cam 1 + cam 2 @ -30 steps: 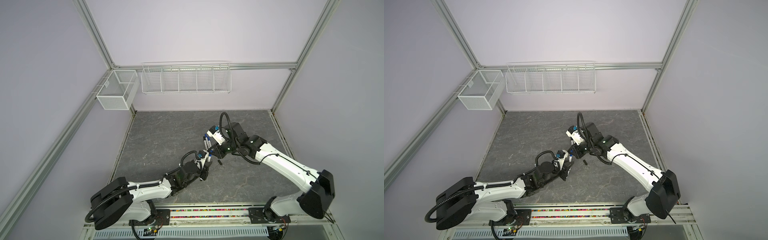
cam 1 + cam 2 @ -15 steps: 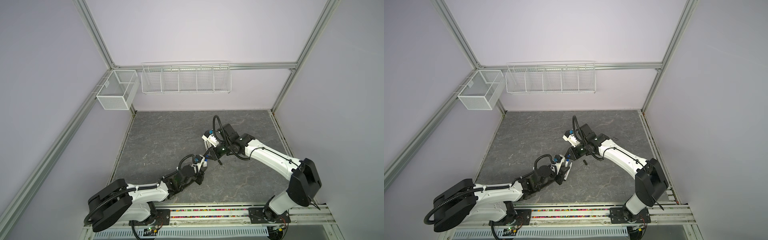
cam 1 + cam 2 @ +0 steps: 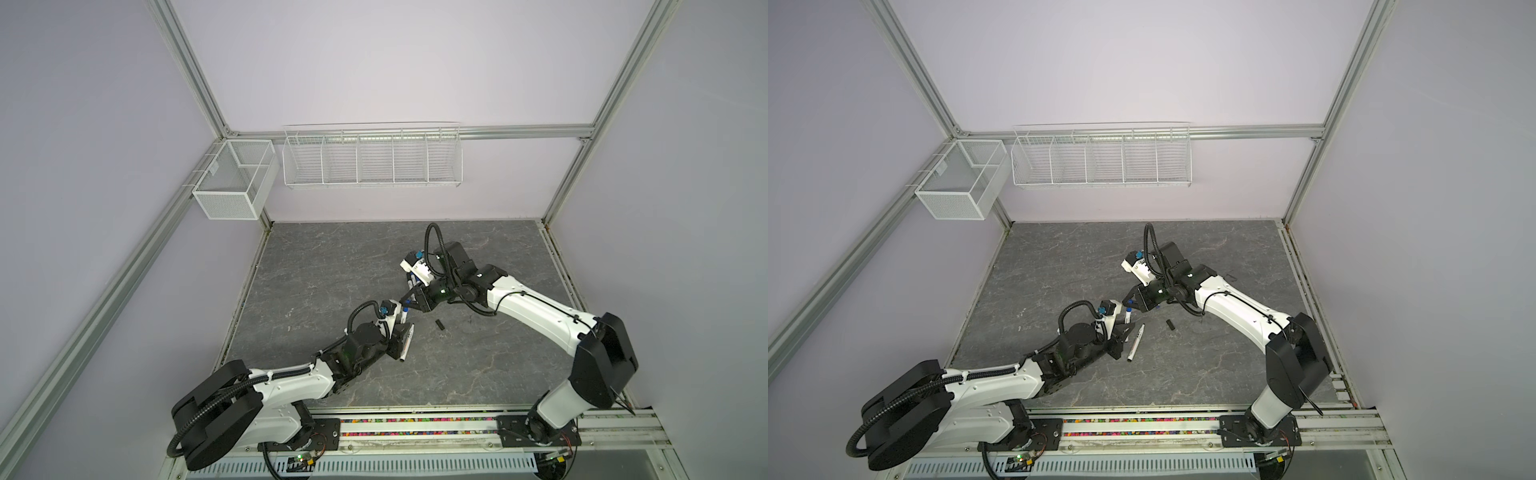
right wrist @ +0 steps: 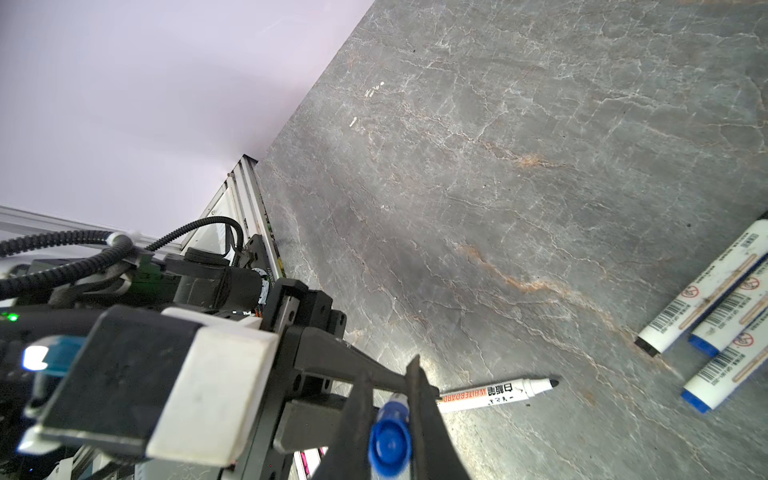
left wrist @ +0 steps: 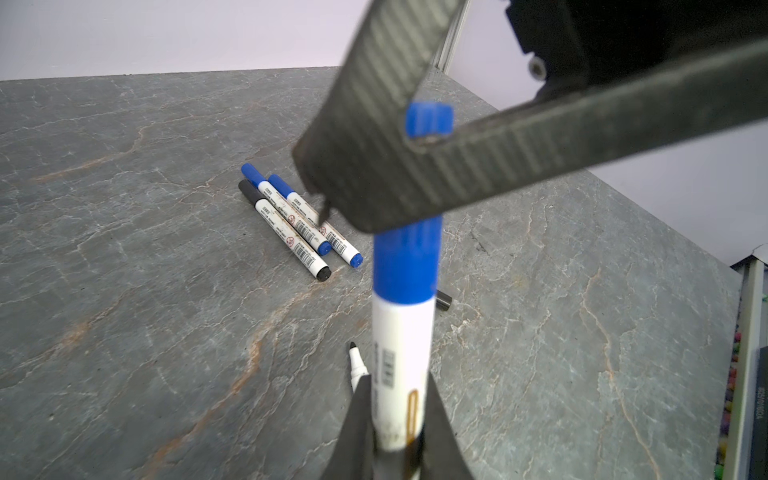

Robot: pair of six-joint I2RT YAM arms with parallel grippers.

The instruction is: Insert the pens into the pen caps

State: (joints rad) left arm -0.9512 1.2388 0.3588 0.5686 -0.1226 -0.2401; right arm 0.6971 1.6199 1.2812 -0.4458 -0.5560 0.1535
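My left gripper [image 5: 394, 419] is shut on the barrel of a white pen [image 5: 400, 353], which stands up out of it. A blue pen cap [image 5: 406, 262] sits over that pen's tip. My right gripper [image 4: 390, 384] is shut on this blue cap [image 4: 390, 440]. In both top views the two grippers meet mid-table [image 3: 405, 309] [image 3: 1128, 309]. An uncapped black-tipped pen [image 4: 494, 392] [image 3: 1136, 343] lies on the table beside my left gripper. A loose black cap [image 3: 439, 324] [image 5: 444, 300] lies to its right. Three capped pens [image 5: 299, 220] lie side by side further back.
The dark stone-patterned table [image 3: 332, 266] is walled on three sides. A wire basket [image 3: 372, 158] hangs on the back wall above it, and a mesh box on the left wall. A rail [image 3: 415, 426] runs along the front edge.
My right gripper has moved slightly left along with my left gripper, keeping the blue cap over the tip of the held pen. The left arm has shifted slightly.
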